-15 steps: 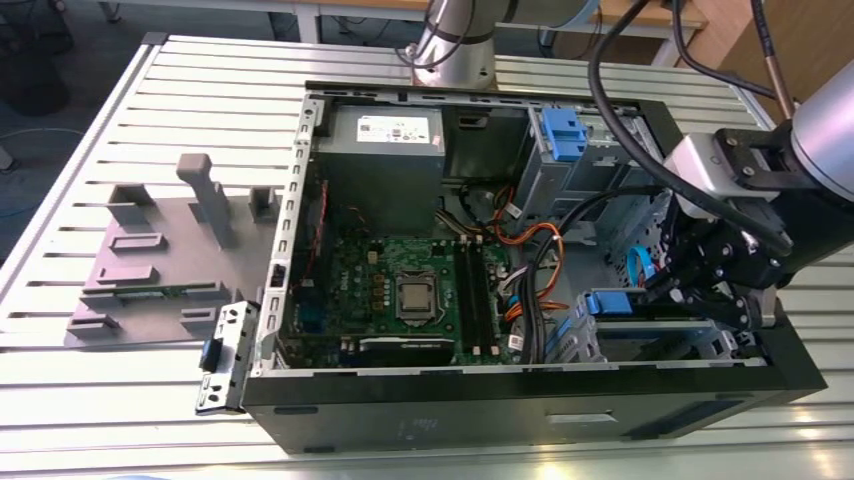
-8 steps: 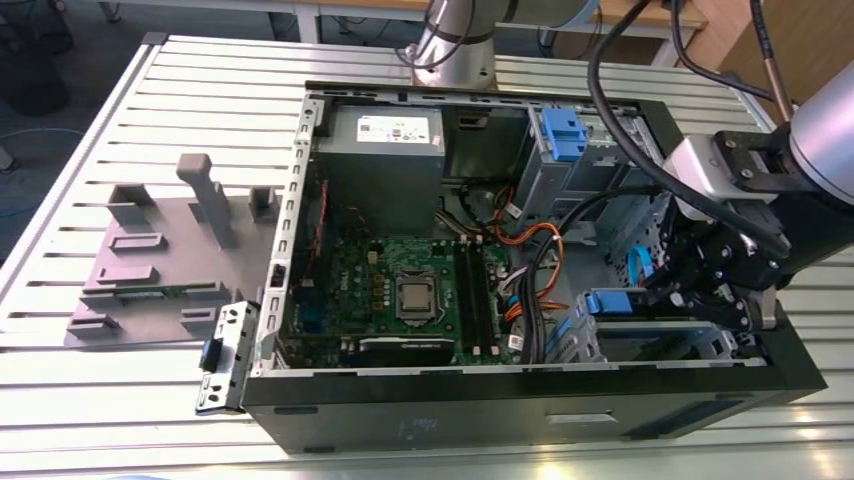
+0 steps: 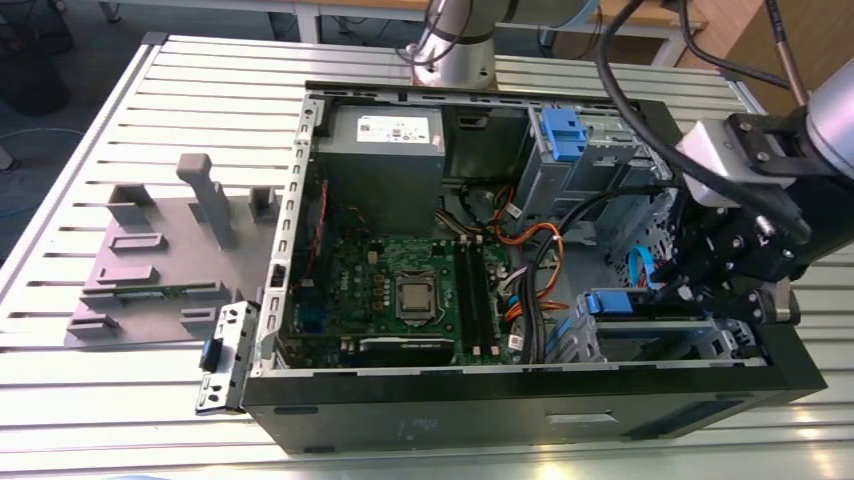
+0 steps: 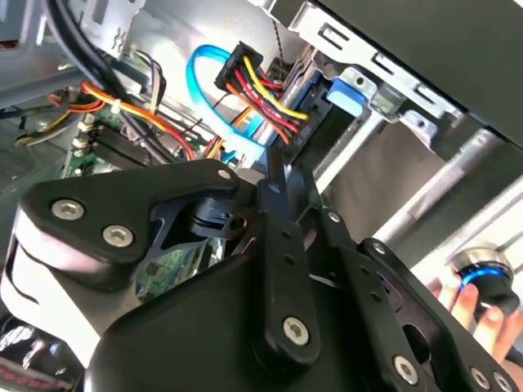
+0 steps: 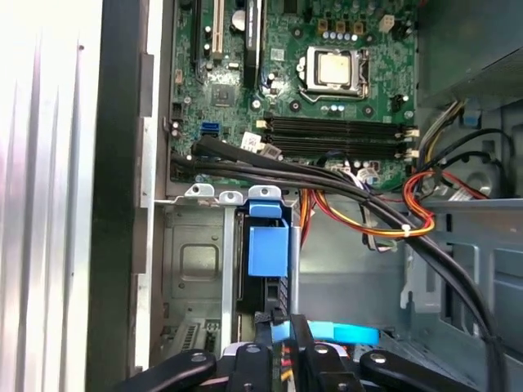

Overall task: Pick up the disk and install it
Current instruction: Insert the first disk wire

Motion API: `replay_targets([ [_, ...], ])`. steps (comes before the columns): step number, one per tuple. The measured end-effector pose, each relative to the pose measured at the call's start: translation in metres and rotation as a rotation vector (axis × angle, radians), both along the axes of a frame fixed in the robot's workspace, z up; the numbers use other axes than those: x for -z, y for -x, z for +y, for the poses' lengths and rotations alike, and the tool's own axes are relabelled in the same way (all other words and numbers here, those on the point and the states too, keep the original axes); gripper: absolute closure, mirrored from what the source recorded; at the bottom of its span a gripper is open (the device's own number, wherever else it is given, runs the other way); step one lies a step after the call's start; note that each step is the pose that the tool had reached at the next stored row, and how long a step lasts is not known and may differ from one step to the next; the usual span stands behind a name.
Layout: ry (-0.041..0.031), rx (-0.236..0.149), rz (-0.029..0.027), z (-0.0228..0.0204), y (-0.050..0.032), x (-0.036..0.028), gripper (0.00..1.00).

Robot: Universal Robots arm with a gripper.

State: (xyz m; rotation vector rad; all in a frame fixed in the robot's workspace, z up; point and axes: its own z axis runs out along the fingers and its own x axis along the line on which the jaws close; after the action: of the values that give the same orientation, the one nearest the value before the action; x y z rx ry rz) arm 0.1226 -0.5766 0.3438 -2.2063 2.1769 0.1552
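Gripper (image 5: 282, 310), partly open, sits just behind the disk (image 5: 268, 249), which stands slotted in the drive bay (image 5: 192, 261) ahead.

I can read nothing here — every bit of print is too small for me to make out. In the exterior view a white label (image 3: 388, 128) lies on the grey power supply (image 3: 380, 162), crossed by dark lines of print that I cannot tell apart. Faint pale marks (image 3: 420, 428) stand on the black front panel of the computer case (image 3: 534, 398), and they are just as unreadable. In the first wrist view a small white sticker (image 5: 280, 54) sits on the green motherboard (image 5: 237, 90) — its lettering is beyond me. The blue carrier end of the disk (image 5: 268, 245) carries no letters I can tell.
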Motion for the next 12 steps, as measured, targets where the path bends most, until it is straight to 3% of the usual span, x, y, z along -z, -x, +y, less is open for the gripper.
replay_targets([
  [2,0.0001,0.0,0.0,0.0,0.0,-0.0064,0.76],
  [7,-0.0001,0.0,0.0018,0.0,0.0001,-0.0069,0.78],
  [10,0.0,0.0,0.0073,-0.0012,-0.0003,-0.005,0.89],
  [12,-0.0002,0.0,0.0136,-0.003,-0.0006,-0.0021,0.89],
])
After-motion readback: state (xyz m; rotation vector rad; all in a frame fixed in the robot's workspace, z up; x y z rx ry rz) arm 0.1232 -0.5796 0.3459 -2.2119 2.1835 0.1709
